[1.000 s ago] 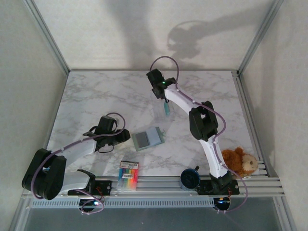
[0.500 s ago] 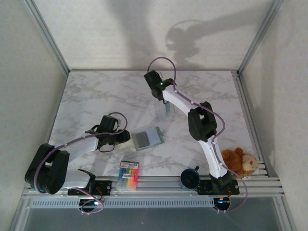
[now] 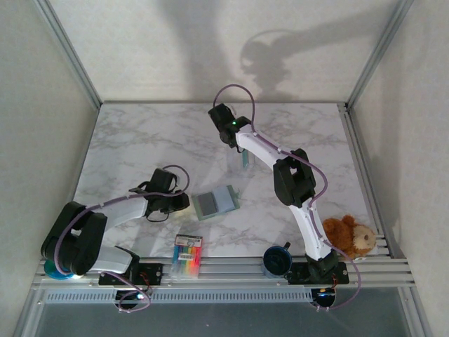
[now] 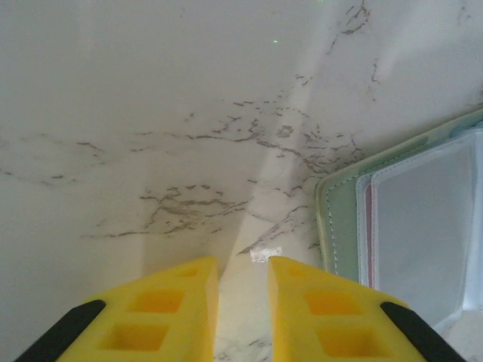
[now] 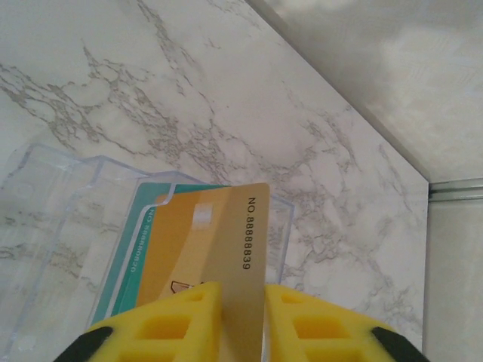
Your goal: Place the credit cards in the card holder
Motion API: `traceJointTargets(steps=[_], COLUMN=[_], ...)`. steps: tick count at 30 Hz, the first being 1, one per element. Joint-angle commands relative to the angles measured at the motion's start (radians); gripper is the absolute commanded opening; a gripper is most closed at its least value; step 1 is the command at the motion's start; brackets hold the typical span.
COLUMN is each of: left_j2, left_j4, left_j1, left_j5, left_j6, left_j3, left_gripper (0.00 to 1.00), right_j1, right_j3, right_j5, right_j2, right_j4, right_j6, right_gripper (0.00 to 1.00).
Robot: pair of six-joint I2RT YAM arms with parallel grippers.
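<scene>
The tan-gold credit card point(image 5: 226, 241), printed NO.88888839, stands on edge between my right gripper's point(image 5: 243, 290) yellow fingers, which are closing on it. Under it a teal-blue card point(image 5: 128, 249) lies in a clear plastic case point(image 5: 60, 188). From above, the right gripper point(image 3: 240, 151) hangs over that case point(image 3: 243, 161) at mid-table. The grey-green card holder point(image 3: 215, 202) lies open and flat. In the left wrist view the card holder's point(image 4: 343, 219) clear panel shows a thin red edge. My left gripper point(image 4: 244, 264) rests low beside its left edge, slightly open and holding nothing.
A pack of multicoloured markers point(image 3: 186, 255) lies near the front rail. A brown teddy bear point(image 3: 349, 235) sits at the right front, with a dark blue round object point(image 3: 277, 260) by the right arm's base. Enclosure walls ring the marble table point(image 3: 140, 140).
The left arm's shoulder has swung up and right in the top view while its gripper stays by the card holder. The right wrist has shifted slightly left and toward the front above the clear case.
</scene>
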Motion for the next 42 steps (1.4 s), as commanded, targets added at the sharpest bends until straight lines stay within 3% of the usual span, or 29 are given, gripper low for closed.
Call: traceJointTargets(steps=[1, 3, 12, 15, 23, 29, 36, 39, 42], left_j2=[0.034, 0.041, 0.06, 0.059, 0.017, -0.071, -0.1, -0.118, -0.137], left_j4=[0.007, 0.007, -0.011, -0.008, 0.006, 0.038, 0.062, 0.069, 0.069], left_j1=[-0.039, -0.044, -0.052, -0.054, -0.055, -0.055, -0.055, -0.053, -0.053], left_j5=[0.03, 0.038, 0.035, 0.039, 0.109, 0.154, 0.172, 0.197, 0.221], left_j6=[0.012, 0.01, 0.026, 0.026, 0.012, -0.035, -0.07, -0.084, -0.082], left_j3=[0.013, 0.019, 0.053, 0.061, 0.057, 0.022, 0.009, 0.004, 0.006], left_gripper=[0.22, 0.22, 0.21, 0.21, 0.21, 0.21, 0.21, 0.22, 0.23], right_j1=[0.009, 0.009, 0.013, 0.011, -0.027, -0.066, -0.08, -0.08, -0.08], right_j3=[0.036, 0.048, 0.092, 0.145, 0.151, 0.078, 0.003, -0.064, -0.253], right_j5=[-0.028, -0.051, -0.119, -0.153, -0.339, -0.461, -0.507, -0.631, -0.803], right_j2=[0.01, 0.003, -0.027, -0.016, -0.066, -0.188, -0.321, -0.403, -0.535], right_j4=[-0.076, -0.103, -0.172, -0.229, -0.315, -0.252, -0.228, -0.23, -0.136], right_j6=[0.042, 0.059, 0.119, 0.158, 0.338, 0.405, 0.43, 0.44, 0.437], right_gripper=[0.19, 0.13, 0.09, 0.0, 0.0, 0.0, 0.0, 0.0, 0.0])
